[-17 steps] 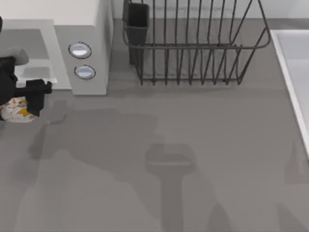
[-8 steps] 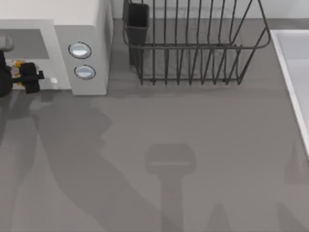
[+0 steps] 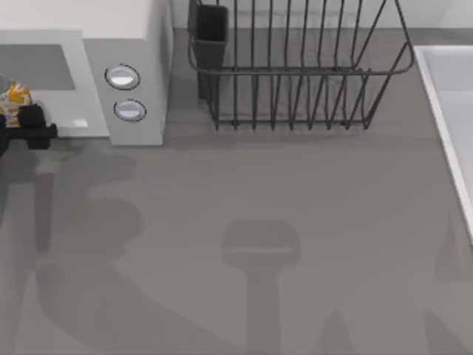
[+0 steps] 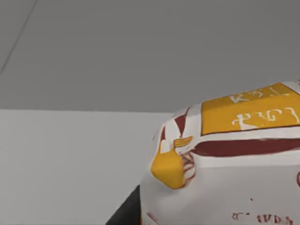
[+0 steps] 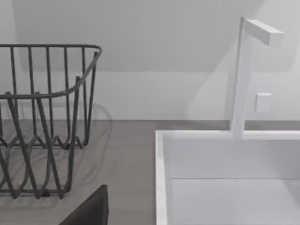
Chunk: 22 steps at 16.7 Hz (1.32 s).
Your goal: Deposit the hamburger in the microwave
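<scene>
The hamburger (image 3: 15, 95), a white wrapped lump with orange-yellow patches, sits at the front of the microwave's grey cavity at the far left of the top view. My left gripper (image 3: 21, 112) is shut on it, its black body reaching in from the left edge just in front of the opening. Up close, the left wrist view has the hamburger (image 4: 234, 159) pressed against a dark finger (image 4: 126, 213), with the cavity's walls behind it. The off-white microwave (image 3: 126, 37) carries two round knobs (image 3: 123, 76). A dark part of my right gripper (image 5: 89, 211) is parked near the sink.
A dark wire dish rack (image 3: 295, 74) stands right of the microwave, with a dark cup (image 3: 211, 33) at its left end. A white sink (image 3: 451, 111) runs along the right edge. The right wrist view has the rack (image 5: 42, 117), sink (image 5: 225, 178) and faucet (image 5: 241, 75).
My left gripper carried the hamburger from the table in front of the microwave back into the cavity's opening. The right arm's shadow has not moved.
</scene>
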Each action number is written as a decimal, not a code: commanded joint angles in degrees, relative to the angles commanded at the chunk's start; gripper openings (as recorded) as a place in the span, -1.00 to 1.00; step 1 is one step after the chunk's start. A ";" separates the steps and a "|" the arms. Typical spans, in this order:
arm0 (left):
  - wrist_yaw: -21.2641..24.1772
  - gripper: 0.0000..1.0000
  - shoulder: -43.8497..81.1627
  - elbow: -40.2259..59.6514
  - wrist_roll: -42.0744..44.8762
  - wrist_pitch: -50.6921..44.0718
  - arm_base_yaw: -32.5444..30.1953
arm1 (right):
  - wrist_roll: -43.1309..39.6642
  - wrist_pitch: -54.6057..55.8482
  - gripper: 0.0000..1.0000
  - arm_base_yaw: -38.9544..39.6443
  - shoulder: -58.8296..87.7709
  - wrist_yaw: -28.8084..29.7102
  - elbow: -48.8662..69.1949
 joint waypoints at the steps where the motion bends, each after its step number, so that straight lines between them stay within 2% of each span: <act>1: 0.03 -1.00 -0.10 -0.37 0.57 1.72 0.00 | 0.00 0.00 1.00 0.00 0.00 0.00 0.00; 8: 0.01 -1.00 -0.12 -0.31 1.19 3.09 -0.30 | 0.00 0.00 1.00 0.00 0.00 0.00 0.00; 11: -0.05 -1.00 3.55 3.59 0.90 0.84 -0.83 | 0.00 0.00 1.00 0.00 0.00 0.00 0.00; 19: -1.28 -1.00 18.55 32.67 -0.46 -8.92 -2.32 | 0.00 0.00 1.00 0.00 0.00 0.00 0.00; 22: -2.04 -1.00 22.59 40.19 -0.26 -12.95 -3.05 | 0.00 0.00 1.00 0.00 0.00 0.00 0.00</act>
